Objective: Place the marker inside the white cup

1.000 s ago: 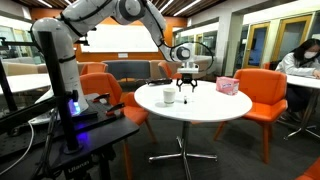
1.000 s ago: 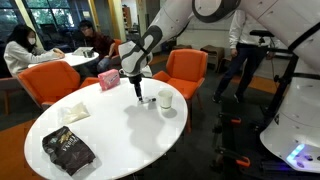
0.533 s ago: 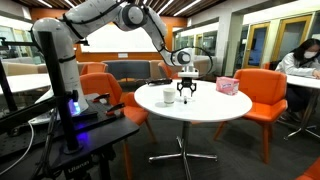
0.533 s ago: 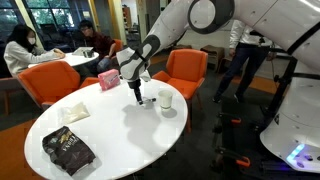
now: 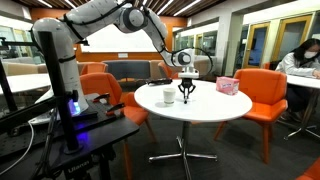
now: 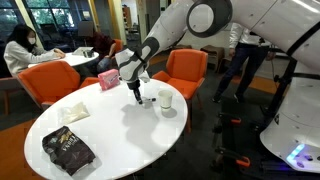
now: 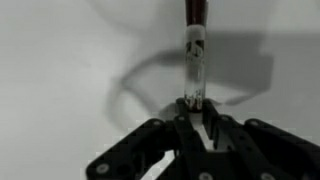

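In the wrist view my gripper (image 7: 193, 108) is shut on the marker (image 7: 195, 50), a slim pale stick with a dark red far end, lying on the white tabletop and pointing away from the fingertips. In both exterior views the gripper (image 5: 186, 96) (image 6: 137, 97) points down at the round white table (image 5: 215, 110) (image 6: 110, 140). The white cup (image 5: 167, 96) (image 6: 166, 100) stands upright a short way beside it, apart from the fingers. The marker shows as a small dark mark in the exterior views.
A pink box (image 5: 227, 86) (image 6: 108, 80) sits near the table's edge. A dark snack bag (image 6: 68, 152) and a pale paper (image 6: 75, 113) lie on the near side. Orange chairs (image 5: 262, 92) (image 6: 50, 80) ring the table.
The gripper has come down to the tabletop and its jaws have gone from open to shut on the marker's end. The cup has not moved.
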{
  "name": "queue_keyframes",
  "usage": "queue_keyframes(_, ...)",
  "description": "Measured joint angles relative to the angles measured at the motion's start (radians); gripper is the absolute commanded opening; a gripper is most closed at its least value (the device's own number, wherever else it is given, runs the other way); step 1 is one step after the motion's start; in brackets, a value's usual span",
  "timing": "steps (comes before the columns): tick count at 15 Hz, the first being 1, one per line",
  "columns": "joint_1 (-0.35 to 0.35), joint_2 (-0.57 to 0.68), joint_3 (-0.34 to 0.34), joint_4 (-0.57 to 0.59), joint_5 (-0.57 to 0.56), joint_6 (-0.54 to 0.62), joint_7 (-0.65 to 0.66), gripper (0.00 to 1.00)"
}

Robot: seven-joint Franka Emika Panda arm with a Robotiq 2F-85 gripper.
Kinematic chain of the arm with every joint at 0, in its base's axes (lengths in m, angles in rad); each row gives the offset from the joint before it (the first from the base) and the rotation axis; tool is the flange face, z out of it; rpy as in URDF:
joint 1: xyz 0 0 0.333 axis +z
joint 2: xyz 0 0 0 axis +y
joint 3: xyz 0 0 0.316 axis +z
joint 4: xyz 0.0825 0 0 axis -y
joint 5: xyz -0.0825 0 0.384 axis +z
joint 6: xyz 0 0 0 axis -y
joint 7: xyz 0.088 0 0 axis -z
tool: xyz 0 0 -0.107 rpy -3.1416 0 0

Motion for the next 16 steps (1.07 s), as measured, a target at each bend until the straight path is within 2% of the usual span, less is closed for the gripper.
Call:
queue_keyframes(5,-0.016,-0.018,0.03,-0.002,0.004,0.013,-0.025,0.05)
queue_keyframes(8,-0.056,-0.088,0.077,-0.067,0.032,0.079,-0.084,0.05)
queue_keyframes(11,-0.129,-0.207,0.154,-0.213,0.111,0.151,-0.204,0.05)
queue_keyframes(14,-0.219,-0.341,0.239,-0.389,0.237,0.156,-0.381,0.05)
queue_keyframes(16,-0.258,-0.432,0.26,-0.515,0.326,0.184,-0.488,0.05)
